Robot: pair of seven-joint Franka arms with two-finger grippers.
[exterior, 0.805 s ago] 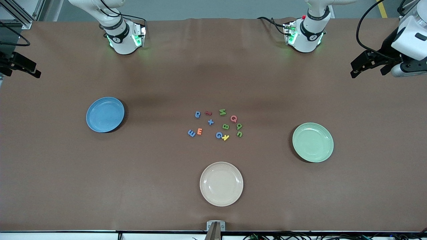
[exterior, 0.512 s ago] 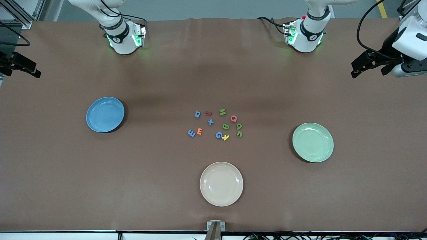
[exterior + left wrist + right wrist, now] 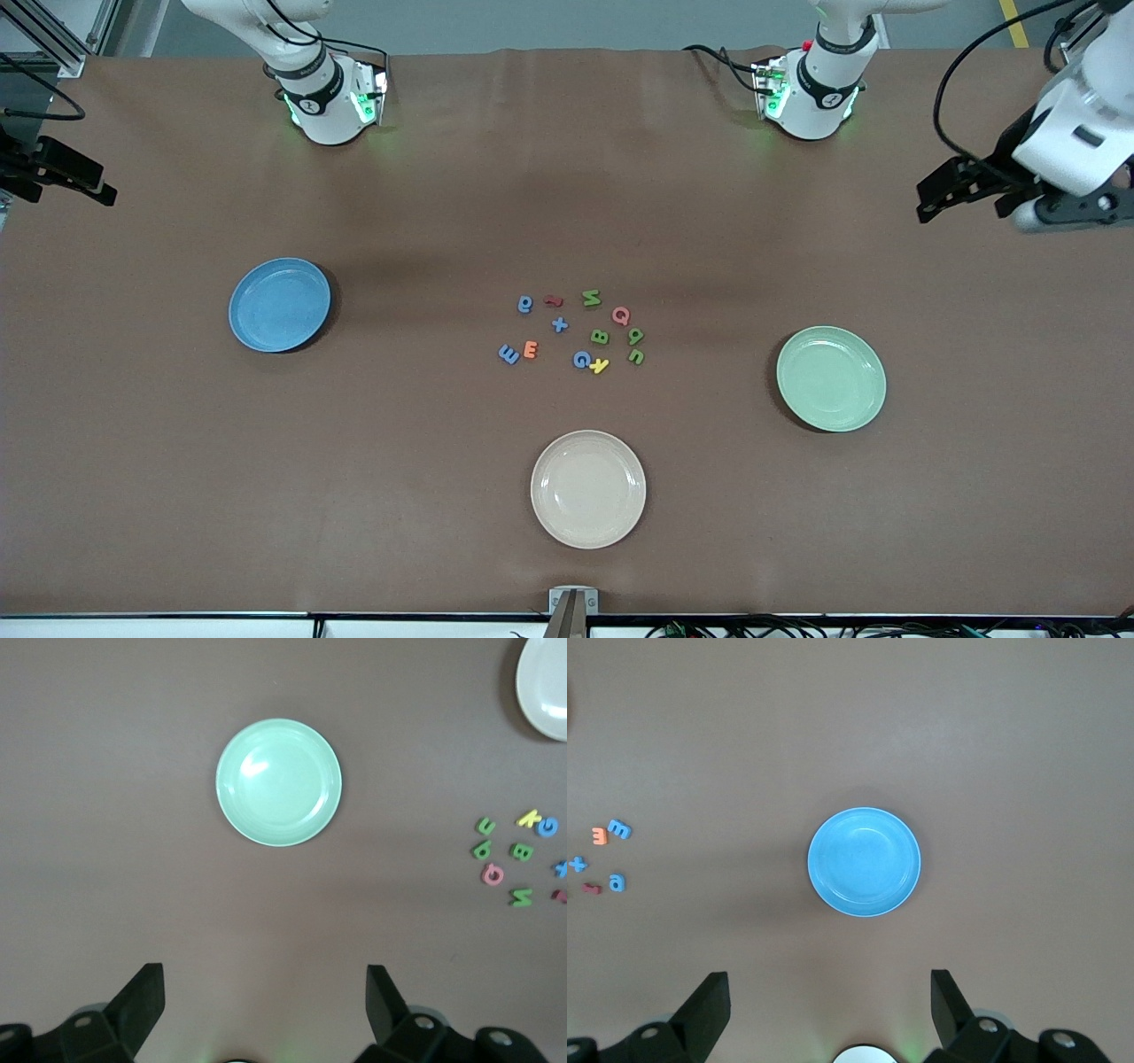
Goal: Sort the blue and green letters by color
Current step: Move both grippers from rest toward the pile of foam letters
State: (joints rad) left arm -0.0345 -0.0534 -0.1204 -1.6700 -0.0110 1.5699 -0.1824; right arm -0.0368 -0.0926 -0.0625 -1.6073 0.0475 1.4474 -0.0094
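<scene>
right gripper (image 3: 93, 190) at upper left edge, fingers spread, empty. round glossy blue plate (image 3: 279, 304); flat foam blue and green letters (image 3: 576, 332) scattered mid-frame on matte brown table (image 3: 177, 487); cream plate (image 3: 588, 488); green plate (image 3: 831, 378). left gripper (image 3: 939, 188) upper right, likewise spread, empty.

The table (image 3: 177, 496) is plain brown. One plate (image 3: 279, 304) is blue, another plate (image 3: 831, 378) pale green, a third plate (image 3: 588, 488) cream. The letters mid-frame: blue E (image 3: 508, 354), x (image 3: 560, 325), G (image 3: 580, 359), Q (image 3: 524, 304); green M (image 3: 591, 298), B (image 3: 600, 337), q (image 3: 635, 336), u (image 3: 635, 356); an orange E (image 3: 531, 349), pink Q (image 3: 621, 315), yellow k (image 3: 600, 365).
</scene>
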